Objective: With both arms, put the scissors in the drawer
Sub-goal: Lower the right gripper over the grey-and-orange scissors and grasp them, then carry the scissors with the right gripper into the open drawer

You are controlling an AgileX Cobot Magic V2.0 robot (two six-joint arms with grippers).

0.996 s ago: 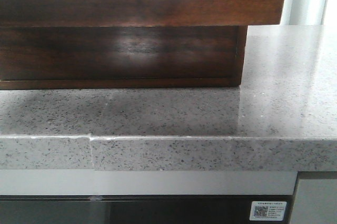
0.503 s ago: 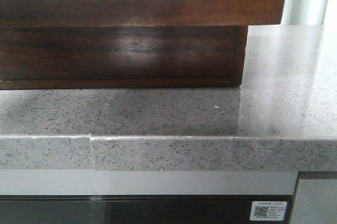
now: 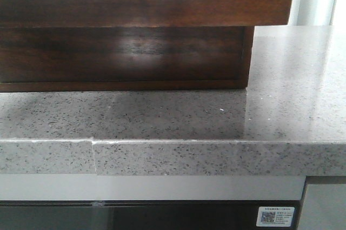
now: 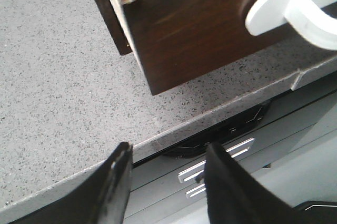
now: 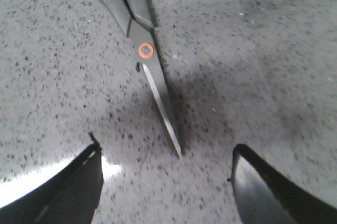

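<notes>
The drawer (image 3: 162, 5), wide dark reddish-brown glossy wood with a rounded white handle plate, is pulled out over the speckled grey counter (image 3: 178, 116). It also shows in the left wrist view (image 4: 200, 29). My left gripper (image 4: 166, 168) is open and empty over the counter's front edge, apart from the drawer. The scissors (image 5: 142, 39), dark grey with orange trim and an orange pivot, lie flat on the counter, blades closed, tip pointing toward my right gripper (image 5: 166, 168). That gripper is open and empty just above the counter, the blade tip between its fingers' line. Neither gripper shows in the front view.
The drawer's cabinet body (image 3: 124, 57) stands on the counter under the drawer front. Below the counter edge is a dark appliance front (image 3: 162, 216) with a QR sticker (image 3: 275, 216). A white curved handle (image 4: 295, 8) sits on the drawer front.
</notes>
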